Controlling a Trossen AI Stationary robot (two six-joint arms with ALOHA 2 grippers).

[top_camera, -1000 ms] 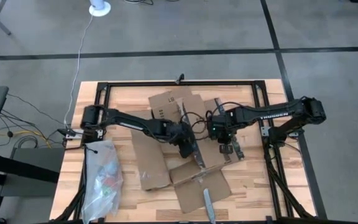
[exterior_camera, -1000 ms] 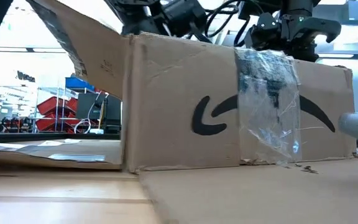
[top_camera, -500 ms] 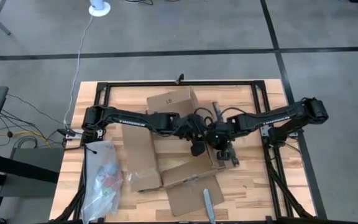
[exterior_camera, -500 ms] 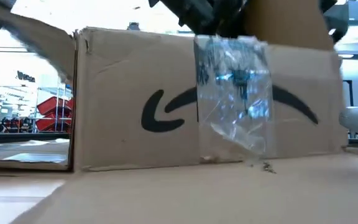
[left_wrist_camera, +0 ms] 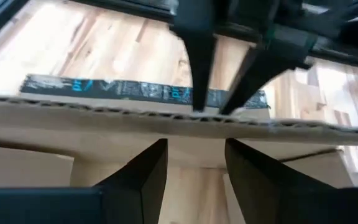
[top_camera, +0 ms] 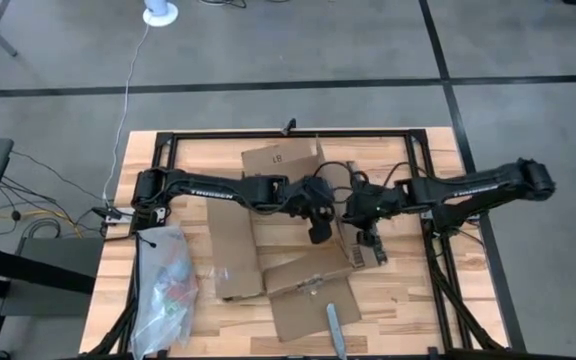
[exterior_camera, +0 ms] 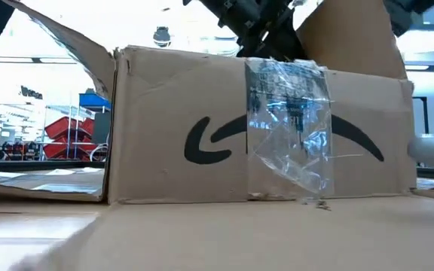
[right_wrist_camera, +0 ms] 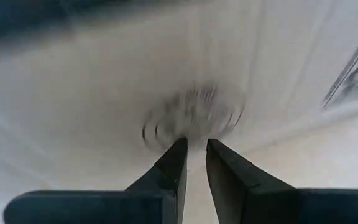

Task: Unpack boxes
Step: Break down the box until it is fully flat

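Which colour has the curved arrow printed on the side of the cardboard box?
Black, on the brown cardboard box; the arrow shows best in the low view.

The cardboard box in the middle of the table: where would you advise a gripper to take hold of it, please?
Probably the raised flap of the cardboard box: it stands as a thin free edge above the walls, so fingers can straddle it from above. The left gripper is open at such an edge.

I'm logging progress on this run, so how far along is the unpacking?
Done: the cardboard box is open, its flaps spread across the table, the tape strip peeled loose. In hand: the left end effector and right end effector both work at the box's right side, the left's fingers parted at a flap edge. Left: whether contents remain cannot be seen; a clear plastic bag lies beside the box.
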